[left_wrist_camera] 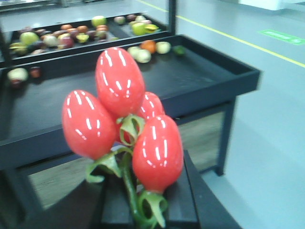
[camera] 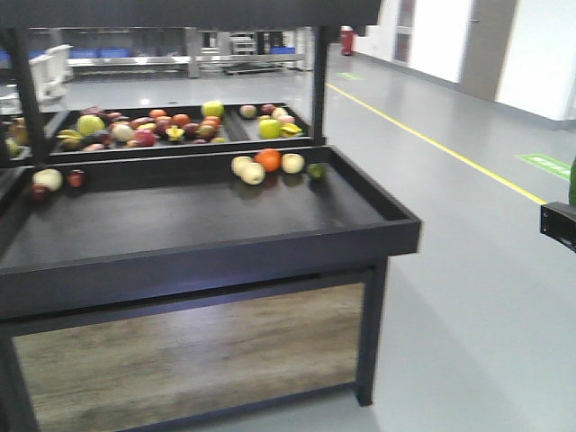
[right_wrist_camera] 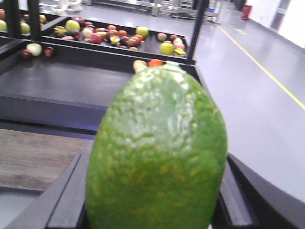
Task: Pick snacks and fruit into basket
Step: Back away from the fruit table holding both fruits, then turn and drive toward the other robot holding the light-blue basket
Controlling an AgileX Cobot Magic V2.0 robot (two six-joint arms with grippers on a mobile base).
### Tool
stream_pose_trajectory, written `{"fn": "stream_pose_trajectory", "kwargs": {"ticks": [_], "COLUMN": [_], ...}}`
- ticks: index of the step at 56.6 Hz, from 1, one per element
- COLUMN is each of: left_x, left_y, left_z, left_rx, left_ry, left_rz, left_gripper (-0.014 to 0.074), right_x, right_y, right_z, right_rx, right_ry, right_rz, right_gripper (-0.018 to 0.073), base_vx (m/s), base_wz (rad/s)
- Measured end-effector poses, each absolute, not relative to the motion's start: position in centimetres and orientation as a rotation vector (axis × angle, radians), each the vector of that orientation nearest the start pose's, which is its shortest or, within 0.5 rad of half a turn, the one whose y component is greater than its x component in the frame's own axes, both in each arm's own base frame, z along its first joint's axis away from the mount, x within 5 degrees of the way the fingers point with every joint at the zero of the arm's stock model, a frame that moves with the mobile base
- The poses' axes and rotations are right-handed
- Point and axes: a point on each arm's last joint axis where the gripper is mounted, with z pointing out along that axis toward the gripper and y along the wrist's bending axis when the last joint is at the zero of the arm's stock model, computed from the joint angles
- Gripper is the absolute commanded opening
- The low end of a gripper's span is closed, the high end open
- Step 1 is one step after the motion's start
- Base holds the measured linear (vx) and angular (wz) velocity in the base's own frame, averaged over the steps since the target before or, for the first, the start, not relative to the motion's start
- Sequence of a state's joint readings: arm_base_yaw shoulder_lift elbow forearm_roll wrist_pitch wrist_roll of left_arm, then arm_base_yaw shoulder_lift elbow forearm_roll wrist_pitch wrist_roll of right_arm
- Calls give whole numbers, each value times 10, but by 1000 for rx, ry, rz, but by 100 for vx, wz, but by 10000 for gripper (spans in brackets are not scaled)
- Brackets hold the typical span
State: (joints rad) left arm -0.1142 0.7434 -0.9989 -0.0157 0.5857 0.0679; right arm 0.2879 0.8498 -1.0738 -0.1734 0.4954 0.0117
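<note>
- the black display stand (camera: pixel 409 236) had raised rims all round, with wide grey floor (camera: pixel 477 270) free off its right side.
- its front tray held loose fruit (camera: pixel 268 166) along the back wall; the rear tray (camera: pixel 236 129) was packed with more.
- left gripper (left_wrist_camera: pixel 143 210) pinched a glossy red tomato bunch (left_wrist_camera: pixel 121 117) with curly green stems.
- right gripper (right_wrist_camera: pixel 152 214) was clamped on a bumpy green fruit (right_wrist_camera: pixel 157 157).
</note>
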Motion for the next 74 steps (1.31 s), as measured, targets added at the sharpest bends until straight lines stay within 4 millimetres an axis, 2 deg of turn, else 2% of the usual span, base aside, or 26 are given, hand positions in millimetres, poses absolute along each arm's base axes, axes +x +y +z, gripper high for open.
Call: {"fn": "stream_pose_trajectory", "kwargs": {"ticks": [74], "left_x": [134], "left_y": [-16], "left_z": [426], "left_rx": [159], "left_ry": [1807], "left_rz": [-50], "left_gripper": [-3], "right_x": [158], "right_y": [39], "right_z": [442], "right_rx": [-313], "right_ry": [1724], "right_rz": [35], "right_gripper": [-9], "base_vx": [-18], "base_wz": [-77]}}
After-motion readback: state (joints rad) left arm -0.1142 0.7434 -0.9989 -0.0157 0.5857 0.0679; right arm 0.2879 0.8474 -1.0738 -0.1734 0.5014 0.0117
